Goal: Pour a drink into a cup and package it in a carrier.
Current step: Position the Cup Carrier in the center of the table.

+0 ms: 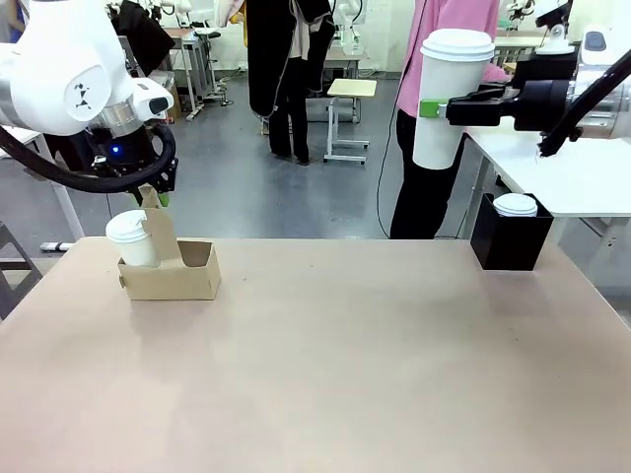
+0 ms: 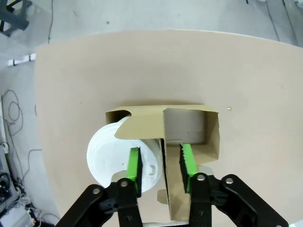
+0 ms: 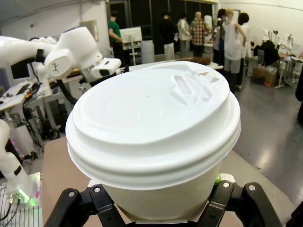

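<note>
Presently: left gripper (image 1: 155,193) closing on the handle tab (image 2: 171,156) of the carrier (image 1: 182,283), left on the table (image 1: 345,355), one lidded cup (image 1: 129,239) seated; right gripper (image 1: 435,108) clamping a second cup (image 1: 446,138) aloft, best lowered plumb into the empty slot (image 1: 197,257) with the carrier steadied.

Grey floor (image 1: 227,197) (glossy), white stool (image 1: 351,89)

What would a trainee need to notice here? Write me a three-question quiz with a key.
1. True or false: the right gripper holds a lidded cup in the air.
2. The left gripper straddles the carrier's: A) handle tab, B) outer wall, C) empty slot.
3. How many carrier slots are filled?
Key: 1 true; 2 A; 3 one, by the slotted cup.
</note>
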